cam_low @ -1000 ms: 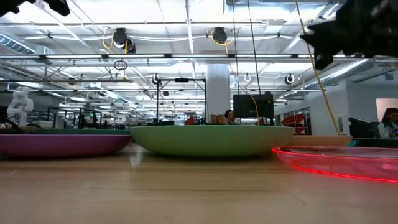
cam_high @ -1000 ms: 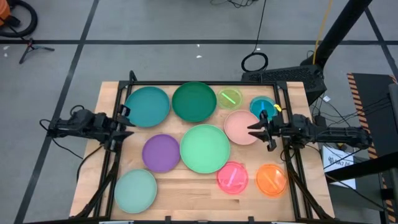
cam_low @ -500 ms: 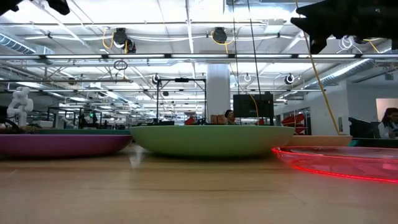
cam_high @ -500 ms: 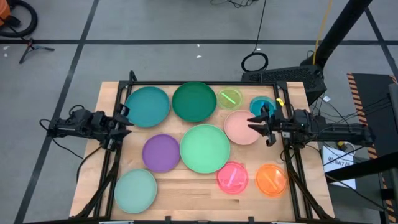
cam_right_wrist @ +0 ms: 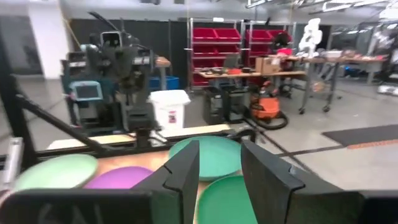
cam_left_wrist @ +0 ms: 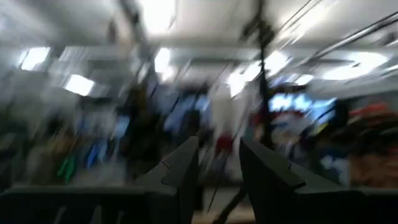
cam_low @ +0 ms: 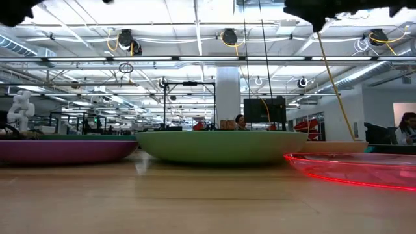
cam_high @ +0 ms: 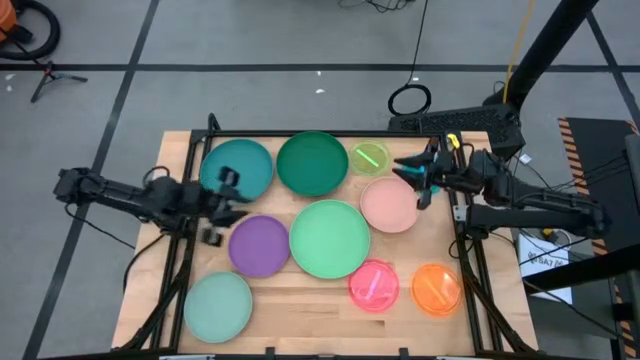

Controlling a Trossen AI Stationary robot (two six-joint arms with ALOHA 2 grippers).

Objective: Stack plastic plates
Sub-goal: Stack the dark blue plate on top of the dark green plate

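Observation:
Several round plates lie flat on the wooden table. In the high view I see teal (cam_high: pixel 237 168), dark green (cam_high: pixel 313 163), lime (cam_high: pixel 370 157), pale pink (cam_high: pixel 388 206), large mint (cam_high: pixel 330 238), purple (cam_high: pixel 259 245), pale mint (cam_high: pixel 217 306), hot pink (cam_high: pixel 374 284) and orange (cam_high: pixel 436 288). The blue plate (cam_high: pixel 410 172) is mostly hidden beneath my right gripper (cam_high: pixel 408 180), which hovers open above it, pointing toward the table's left. My left gripper (cam_high: pixel 232 200) is open in the air between the teal and purple plates. Neither gripper holds anything.
A black frame (cam_high: pixel 190 150) runs along the table's left, far and right sides. In the low view the mint plate (cam_low: pixel 221 146) sits centre, purple (cam_low: pixel 65 151) left, hot pink (cam_low: pixel 354 170) right. Bare wood (cam_high: pixel 300 310) lies along the near edge. People show in the room beyond.
My left gripper has swung fast from the table's left edge in over the table, still moving between the teal and purple plates. My right gripper has risen and moved toward the far edge and slightly left, from beside the pale pink plate to above the blue one. No plate has moved.

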